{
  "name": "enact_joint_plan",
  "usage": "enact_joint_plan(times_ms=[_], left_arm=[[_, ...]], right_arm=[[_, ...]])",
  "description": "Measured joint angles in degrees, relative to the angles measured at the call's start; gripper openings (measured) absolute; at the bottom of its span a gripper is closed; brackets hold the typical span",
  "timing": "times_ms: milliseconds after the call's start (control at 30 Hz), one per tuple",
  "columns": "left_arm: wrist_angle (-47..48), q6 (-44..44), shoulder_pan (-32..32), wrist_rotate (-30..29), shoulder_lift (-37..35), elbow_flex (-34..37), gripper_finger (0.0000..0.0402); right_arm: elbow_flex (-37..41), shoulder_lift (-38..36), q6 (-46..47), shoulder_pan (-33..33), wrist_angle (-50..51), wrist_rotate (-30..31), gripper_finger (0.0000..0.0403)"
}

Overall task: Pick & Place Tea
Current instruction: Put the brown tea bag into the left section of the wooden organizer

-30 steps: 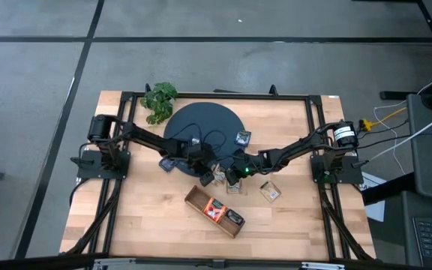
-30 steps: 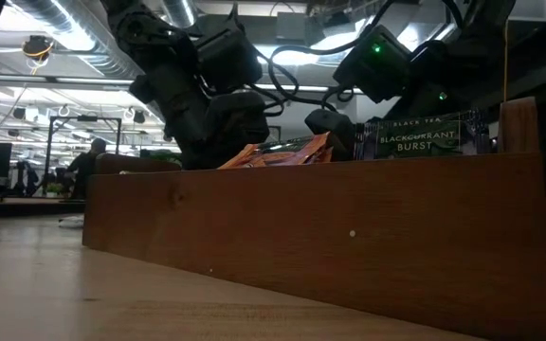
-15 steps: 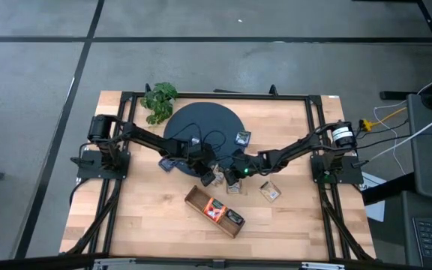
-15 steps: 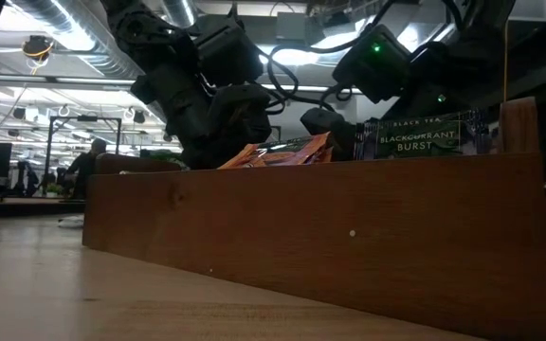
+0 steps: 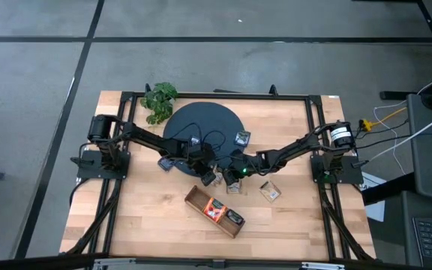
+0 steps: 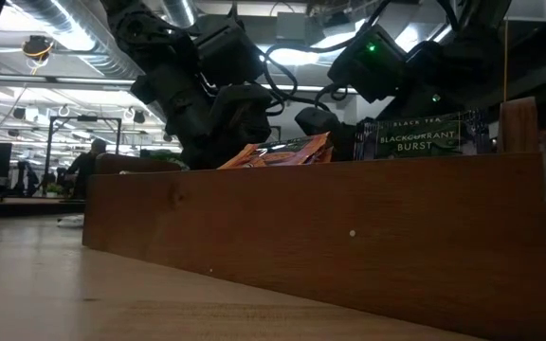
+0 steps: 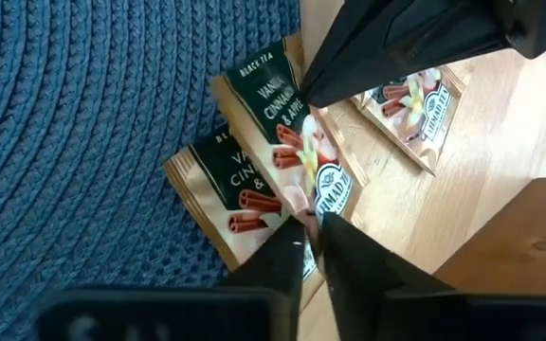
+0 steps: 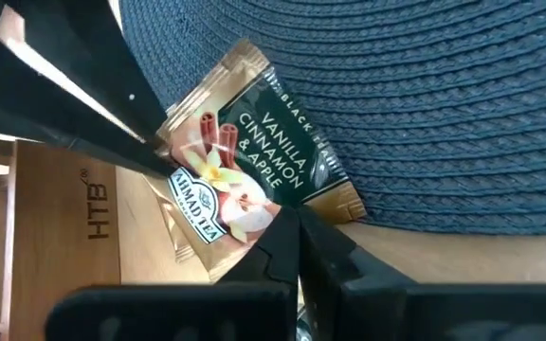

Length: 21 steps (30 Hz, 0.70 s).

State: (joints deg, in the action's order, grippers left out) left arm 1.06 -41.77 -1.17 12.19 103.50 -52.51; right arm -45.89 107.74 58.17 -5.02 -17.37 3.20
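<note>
A beige-green tea sachet (image 7: 287, 123) (image 8: 254, 152) marked vanilla, cinnamon and apple sits over the near edge of the dark round mat (image 5: 203, 127). Both grippers meet there and are shut on it: my left gripper (image 7: 311, 227) (image 5: 213, 174) and my right gripper (image 8: 297, 227) (image 5: 227, 174). A second sachet of the same kind (image 7: 221, 204) lies on the mat, partly under the first. Another (image 7: 415, 99) lies on the wood beside it. My left gripper pinches the sachet's edge by the brand logo (image 7: 325, 199) between its two fingers, slanting down from the table's left. Whether the sachet is clear of the mat, I cannot tell. My right gripper pinches the sachet's edge near the gold corner (image 8: 287, 204) between its two fingers, slanting down from the table's right. The sachet lies tilted between the two grippers.
The long wooden tray (image 5: 214, 212) lies just near of the grippers, with an orange sachet (image 6: 278, 153) and a blackcurrant one (image 6: 415, 137) in it. More sachets lie at the mat's right edge (image 5: 242, 138) and on the wood (image 5: 270, 192). A leafy plant (image 5: 160, 101) stands at the far left.
In the low view my right gripper's dark outline has drawn in toward my left gripper, whose fingers are closing on the sachet. Both arms have otherwise kept their places.
</note>
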Motion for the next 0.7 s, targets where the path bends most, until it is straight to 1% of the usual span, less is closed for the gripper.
enact_joint_plan(times_ms=[100,367,600,700], left_arm=[[0.00,-0.52,0.00,0.02,0.02,-0.02,0.0007],[0.02,-0.04,0.00,0.96,0.00,-0.02,0.0003],[-0.09,0.59,0.00,2.91,-0.05,-0.04,0.0002],[-0.31,2.79,0.00,2.93,-0.96,-0.07,0.0002]], right_arm=[[-0.04,-0.02,-0.02,0.00,-0.08,-0.20,0.0012],[-0.09,-0.94,0.09,0.02,-0.49,-5.52,0.0053],[-0.13,-6.91,-0.20,0.00,0.00,-7.98,0.0076],[-0.13,-10.15,-0.65,0.00,0.39,-8.04,0.0082]])
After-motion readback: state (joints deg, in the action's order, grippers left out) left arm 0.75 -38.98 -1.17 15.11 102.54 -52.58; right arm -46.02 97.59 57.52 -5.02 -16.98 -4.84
